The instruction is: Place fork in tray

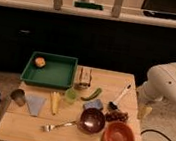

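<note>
Far left of the pincer (144, 112) and further back, a shallow dark green plastic tray (55, 74) sits on the worktop (21, 130). The slim silver metal fork (58, 126) lies left and forward of the pincer, ungrasped. Likely the approach step: the pincer, beside the right edge, apart or together I cannot tell, must reach the fork.

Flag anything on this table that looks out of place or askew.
The orange bowl sits at the front right corner of the table, its rim within the edge. The fork lies askew, handle end against the dark bowl. The gripper hangs beside the table's right edge.
</note>
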